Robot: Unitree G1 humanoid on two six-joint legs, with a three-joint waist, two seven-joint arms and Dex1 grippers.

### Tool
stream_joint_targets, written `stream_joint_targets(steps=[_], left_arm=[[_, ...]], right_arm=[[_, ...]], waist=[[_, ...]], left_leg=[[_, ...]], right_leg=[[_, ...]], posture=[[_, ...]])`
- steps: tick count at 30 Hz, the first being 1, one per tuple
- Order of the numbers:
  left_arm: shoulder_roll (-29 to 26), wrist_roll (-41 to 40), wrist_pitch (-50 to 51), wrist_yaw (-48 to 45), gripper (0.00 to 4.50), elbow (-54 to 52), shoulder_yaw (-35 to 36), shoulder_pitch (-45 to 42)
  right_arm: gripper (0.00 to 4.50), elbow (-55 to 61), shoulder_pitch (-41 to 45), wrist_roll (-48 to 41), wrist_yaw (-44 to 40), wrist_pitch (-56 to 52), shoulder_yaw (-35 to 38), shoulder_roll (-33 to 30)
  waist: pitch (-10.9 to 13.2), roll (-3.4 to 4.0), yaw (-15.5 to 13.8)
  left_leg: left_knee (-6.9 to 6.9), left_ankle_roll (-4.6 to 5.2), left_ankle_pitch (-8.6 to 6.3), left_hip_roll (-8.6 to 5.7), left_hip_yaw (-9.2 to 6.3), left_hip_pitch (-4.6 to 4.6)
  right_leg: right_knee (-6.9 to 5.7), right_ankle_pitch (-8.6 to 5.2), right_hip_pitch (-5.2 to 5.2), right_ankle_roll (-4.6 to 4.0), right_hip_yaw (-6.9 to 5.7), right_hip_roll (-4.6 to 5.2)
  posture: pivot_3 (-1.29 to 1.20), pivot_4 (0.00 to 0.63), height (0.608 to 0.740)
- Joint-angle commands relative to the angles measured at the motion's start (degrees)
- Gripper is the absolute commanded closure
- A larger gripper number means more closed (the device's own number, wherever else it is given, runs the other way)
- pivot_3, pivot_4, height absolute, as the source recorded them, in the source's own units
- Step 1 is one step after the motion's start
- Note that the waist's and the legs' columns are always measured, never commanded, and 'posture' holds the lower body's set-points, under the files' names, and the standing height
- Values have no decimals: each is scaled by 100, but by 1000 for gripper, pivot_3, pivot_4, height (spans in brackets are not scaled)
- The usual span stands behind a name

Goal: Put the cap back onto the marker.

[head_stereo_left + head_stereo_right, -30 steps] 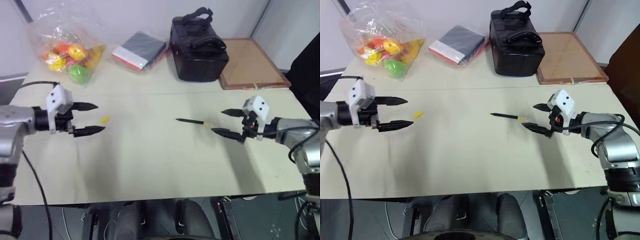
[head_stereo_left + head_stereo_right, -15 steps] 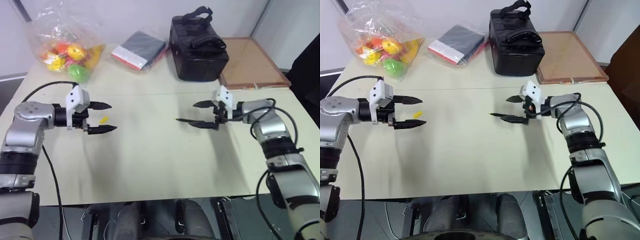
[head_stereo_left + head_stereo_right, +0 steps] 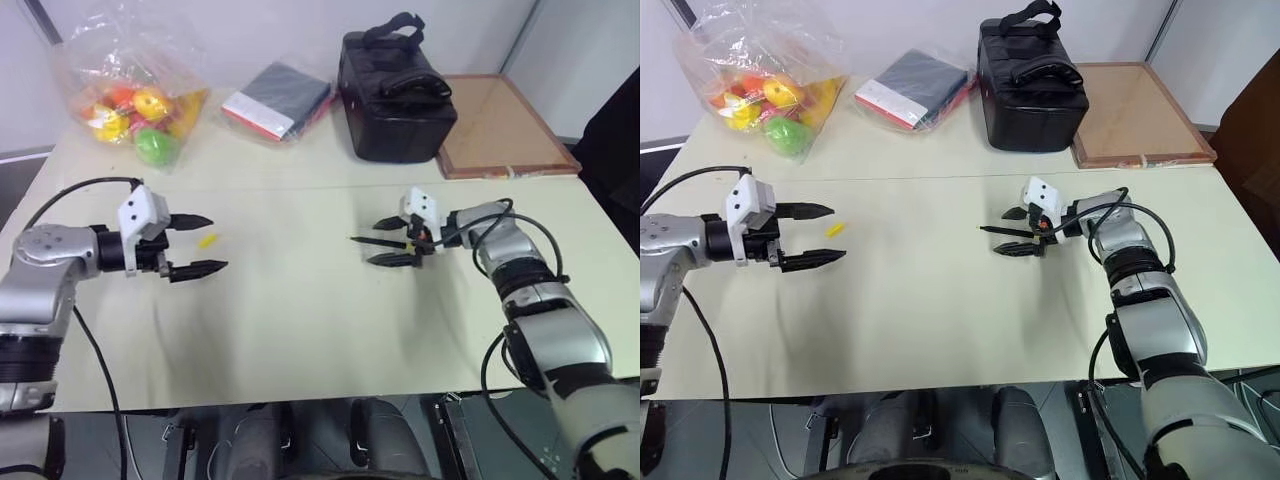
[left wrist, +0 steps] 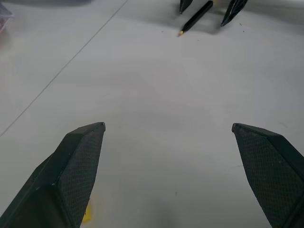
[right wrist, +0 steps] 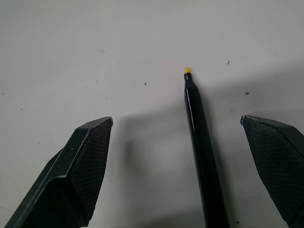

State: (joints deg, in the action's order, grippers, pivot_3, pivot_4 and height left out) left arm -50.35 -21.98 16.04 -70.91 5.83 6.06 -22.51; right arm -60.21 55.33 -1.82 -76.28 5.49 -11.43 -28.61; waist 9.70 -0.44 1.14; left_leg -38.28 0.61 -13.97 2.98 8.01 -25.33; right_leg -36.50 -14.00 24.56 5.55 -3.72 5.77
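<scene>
While both grippers gape empty, the slim black marker (image 3: 372, 240) lies between the right gripper (image 3: 385, 241) fingers, seemingly untouched.

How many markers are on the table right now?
1. The marker lies flat on the table, between the open fingers of the right gripper. Its cap sits apart, by the left gripper. None visible elsewhere.
</scene>
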Motion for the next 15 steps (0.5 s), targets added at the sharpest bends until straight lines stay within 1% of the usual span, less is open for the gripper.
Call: stream_joint_targets(steps=[1,8,10,11,13,15], left_arm=[[15,-80,-25,98,19,-171,164,-5],[119,-26,-88,195,19,-97,97,-90],[137,-21,-96,217,0,-99,94,-99],[145,-18,-108,230,0,-95,99,-102],[157,-14,-119,257,0,-92,109,-110],[152,-19,-120,281,0,-84,135,-112]], right_arm=[[0,-172,202,77,43,150,122,52],[0,-427,310,179,83,193,178,177],[547,-478,323,215,81,206,179,196],[911,-496,322,232,82,211,173,215],[1787,-517,320,255,70,219,174,241],[2919,-515,312,266,40,222,186,267]], waist=[[0,0,-2],[0,0,8],[0,0,6],[0,0,5],[0,0,7],[0,0,8]], left_leg=[[0,0,0,0,0,0],[0,-2,1,0,1,1],[0,-3,2,0,1,2],[0,-3,2,0,1,2],[0,-3,2,0,1,2],[0,-3,2,0,1,2]], right_leg=[[0,0,0,0,0,0],[-2,0,0,0,0,0],[-3,0,0,0,0,0],[-3,0,0,0,0,0],[-4,0,0,0,0,0],[-4,0,0,0,0,0]], posture=[[0,150,740],[0,150,740],[0,150,740],[0,150,740],[0,150,740],[0,150,740]])
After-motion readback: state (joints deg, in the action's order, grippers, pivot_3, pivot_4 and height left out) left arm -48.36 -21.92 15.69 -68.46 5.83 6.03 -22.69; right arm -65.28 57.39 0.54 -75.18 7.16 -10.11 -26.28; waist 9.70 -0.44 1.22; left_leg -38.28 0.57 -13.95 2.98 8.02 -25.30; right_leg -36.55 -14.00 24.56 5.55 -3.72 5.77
